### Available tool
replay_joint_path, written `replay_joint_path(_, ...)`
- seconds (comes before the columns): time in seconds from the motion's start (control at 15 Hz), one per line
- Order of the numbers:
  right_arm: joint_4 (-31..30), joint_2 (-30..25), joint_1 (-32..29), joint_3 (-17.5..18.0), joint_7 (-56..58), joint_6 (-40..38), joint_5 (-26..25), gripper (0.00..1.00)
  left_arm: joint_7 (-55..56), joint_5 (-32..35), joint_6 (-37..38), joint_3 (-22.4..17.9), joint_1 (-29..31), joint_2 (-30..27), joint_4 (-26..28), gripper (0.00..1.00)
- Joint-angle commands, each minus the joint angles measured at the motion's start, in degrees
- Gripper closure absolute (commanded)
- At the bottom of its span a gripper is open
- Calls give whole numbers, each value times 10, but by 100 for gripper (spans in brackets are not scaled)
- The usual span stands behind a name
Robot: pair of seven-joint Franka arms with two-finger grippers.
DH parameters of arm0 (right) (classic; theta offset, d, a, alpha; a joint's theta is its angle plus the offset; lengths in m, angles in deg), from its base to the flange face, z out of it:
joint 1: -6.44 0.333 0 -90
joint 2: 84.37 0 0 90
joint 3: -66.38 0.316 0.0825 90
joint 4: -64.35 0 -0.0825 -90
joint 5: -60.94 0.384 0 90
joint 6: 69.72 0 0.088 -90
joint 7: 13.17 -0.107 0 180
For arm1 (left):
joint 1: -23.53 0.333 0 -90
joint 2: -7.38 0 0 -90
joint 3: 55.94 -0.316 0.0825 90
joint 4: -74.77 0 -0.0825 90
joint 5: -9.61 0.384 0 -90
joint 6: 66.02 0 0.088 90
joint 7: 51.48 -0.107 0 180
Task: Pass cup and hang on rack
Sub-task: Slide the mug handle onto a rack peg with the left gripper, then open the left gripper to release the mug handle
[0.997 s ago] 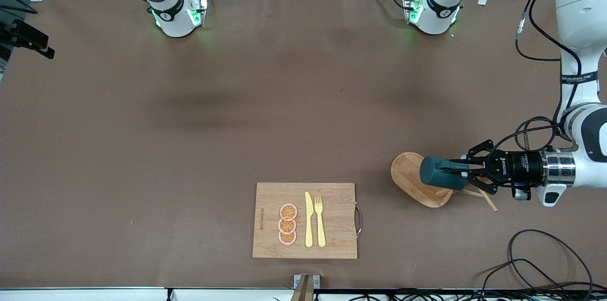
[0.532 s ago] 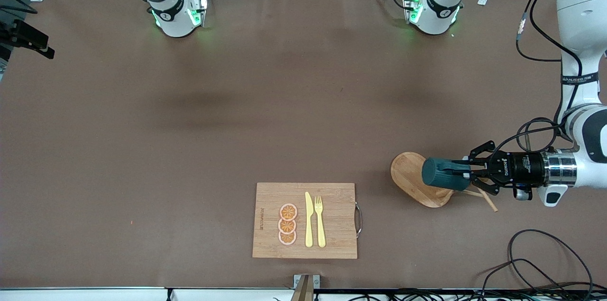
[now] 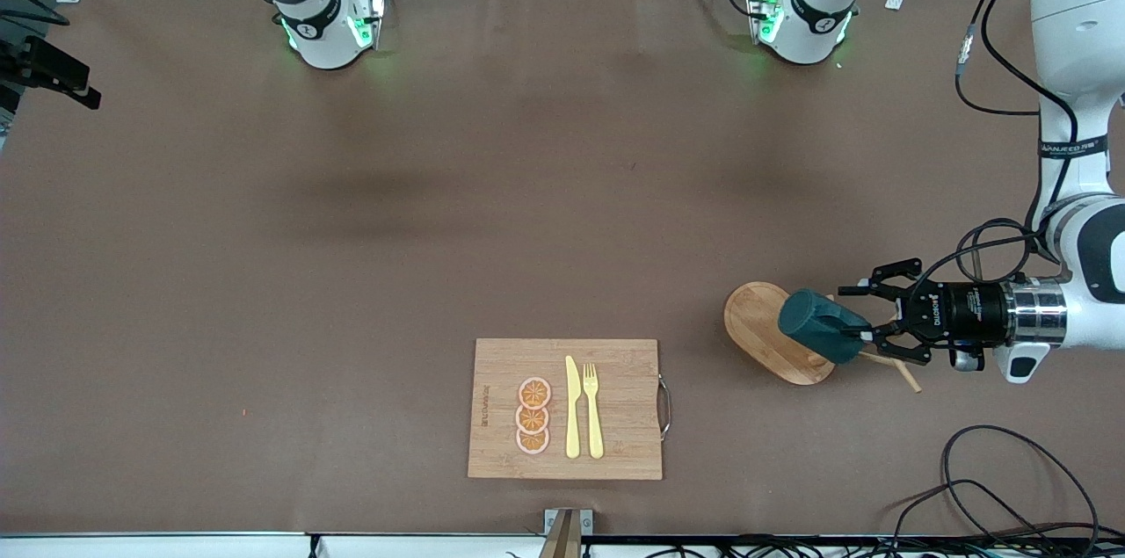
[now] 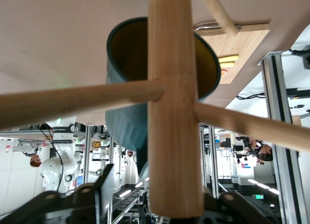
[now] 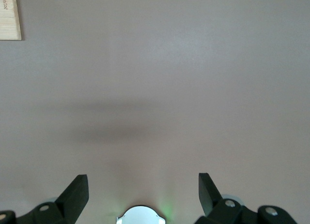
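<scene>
The dark teal cup (image 3: 820, 326) hangs tilted on the light wooden rack, over its oval base (image 3: 756, 325). In the left wrist view the cup (image 4: 127, 117) shows its tan inside, next to the rack's post (image 4: 174, 112) and a peg (image 4: 77, 100). My left gripper (image 3: 860, 312) is level with the rack's pegs, beside the cup, with its fingers spread and holding nothing. My right gripper (image 5: 143, 185) is open and empty over bare table. It is partly in the front view, at the left edge.
A rectangular wooden cutting board (image 3: 562, 409) with orange slices (image 3: 533, 416), a yellow knife and a fork (image 3: 593, 409) lies near the front camera. Cables (image 3: 1011, 488) lie at the left arm's end of the table.
My left gripper has opened and let go of the cup. The cup has tipped downward and now hangs on the rack.
</scene>
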Motion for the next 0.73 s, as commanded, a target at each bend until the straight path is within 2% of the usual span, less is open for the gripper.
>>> replay_joint_path(0.0, -4, -11, 0, 2, 8, -3, -12, 0, -3, -12, 28, 4, 8, -3, -8, 0)
replay_joint_path(0.27, -4, -11, 1, 2, 8, -3, -12, 0, -2, -5, 37, 3, 0, -45, -14, 0)
replay_joint_path(0.4, -4, -11, 0, 2, 8, -3, -12, 0, -3, 21, 39, 5, -4, -73, -15, 0)
replay_joint_path(0.66, -4, -11, 1, 2, 8, -3, -12, 0, -71, 134, 37, 29, -10, -126, -21, 0)
